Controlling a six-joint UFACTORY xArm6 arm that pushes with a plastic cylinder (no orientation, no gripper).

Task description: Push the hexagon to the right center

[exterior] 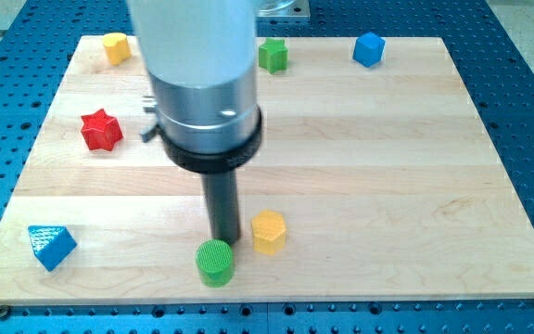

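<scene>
The yellow hexagon block (269, 231) lies low on the wooden board (387, 167), just below the view's centre. My tip (225, 241) stands just to the hexagon's left, close to it, with a narrow gap showing. A green cylinder (215, 262) sits right below my tip, near the board's bottom edge. The rod's wide grey body hides part of the board's upper middle.
A red star block (101, 129) lies at the left. A blue triangular block (51, 246) is at the bottom left. A yellow block (116, 46), a green block (273, 55) and a blue cube (368, 48) lie along the top edge.
</scene>
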